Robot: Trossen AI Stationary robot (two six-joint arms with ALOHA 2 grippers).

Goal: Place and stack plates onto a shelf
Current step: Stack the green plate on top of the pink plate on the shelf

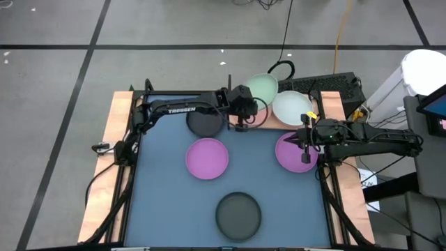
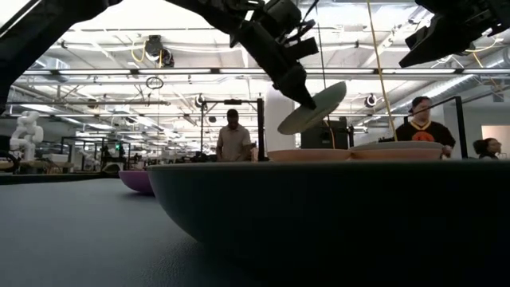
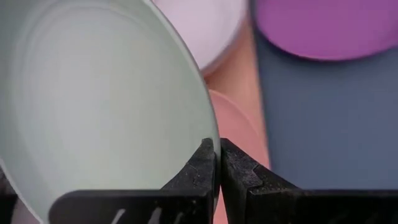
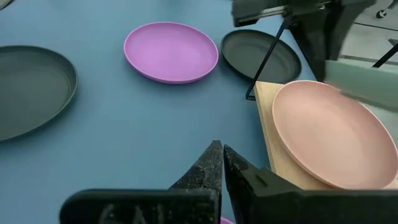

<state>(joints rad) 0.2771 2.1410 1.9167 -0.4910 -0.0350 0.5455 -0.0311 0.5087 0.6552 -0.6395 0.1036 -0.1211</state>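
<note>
overhead, pale green plate (image 2: 312,108), round, shallow, tilted in left pincer (image 2: 305,99)

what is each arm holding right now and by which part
The left end effector pinches the rim of a round pale green plastic plate, lifted and tilted above the shelf. The right end effector is shut, holding nothing.

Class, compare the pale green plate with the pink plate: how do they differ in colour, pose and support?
The green plate is pale green; the pink plate is pink. The green plate hangs tilted in the air; the pink plate lies flat. The left pincer is shut on the green plate's rim; the pink plate rests on the shelf, with nothing gripping it. Both are round and shallow.
</note>
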